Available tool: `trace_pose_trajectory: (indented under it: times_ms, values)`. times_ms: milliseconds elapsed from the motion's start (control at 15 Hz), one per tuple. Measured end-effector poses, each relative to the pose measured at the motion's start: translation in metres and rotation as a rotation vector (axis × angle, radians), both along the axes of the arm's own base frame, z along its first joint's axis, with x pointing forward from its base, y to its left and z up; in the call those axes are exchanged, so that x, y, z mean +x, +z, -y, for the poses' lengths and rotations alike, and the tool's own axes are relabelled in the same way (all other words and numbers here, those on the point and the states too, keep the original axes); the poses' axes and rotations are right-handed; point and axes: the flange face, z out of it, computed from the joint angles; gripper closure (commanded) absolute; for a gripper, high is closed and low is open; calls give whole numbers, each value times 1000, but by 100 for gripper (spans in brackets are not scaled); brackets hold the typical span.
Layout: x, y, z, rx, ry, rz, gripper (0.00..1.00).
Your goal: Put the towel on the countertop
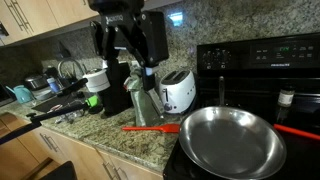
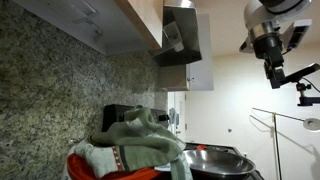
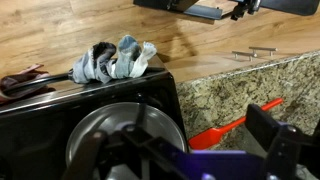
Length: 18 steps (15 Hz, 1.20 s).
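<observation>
A crumpled grey, white and blue towel (image 3: 115, 60) hangs on the black stove's door handle next to the wooden floor, beyond the pan in the wrist view. A grey-green cloth (image 2: 140, 140) fills the foreground of an exterior view, draped over something red; I cannot tell if it is the same towel. My gripper (image 1: 140, 60) hangs high above the granite countertop (image 1: 120, 140), open and empty, and apart from the towel. It also shows in the wrist view (image 3: 190, 150) and high up in an exterior view (image 2: 275, 72).
A steel pan (image 1: 230, 140) sits on the black stove (image 1: 290, 100). A red spatula (image 1: 150, 128) lies on the countertop beside it. A white toaster (image 1: 178, 90), a dark appliance (image 1: 115, 85) and a dish rack (image 1: 65, 75) stand along the wall.
</observation>
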Motion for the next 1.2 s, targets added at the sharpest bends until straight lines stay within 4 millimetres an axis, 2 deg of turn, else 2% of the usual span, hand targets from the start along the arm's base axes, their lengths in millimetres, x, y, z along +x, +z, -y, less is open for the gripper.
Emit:
trace_pose_trajectory:
  times_ms: [200, 333, 1000, 1200]
  values:
    - [0, -1, -1, -2, 3, -2, 0]
    - [-1, -8, -9, -34, 32, -14, 0]
    - [-41, -96, -92, -352, 331, -54, 0]
    - [-52, -117, -109, -467, 472, -26, 0]
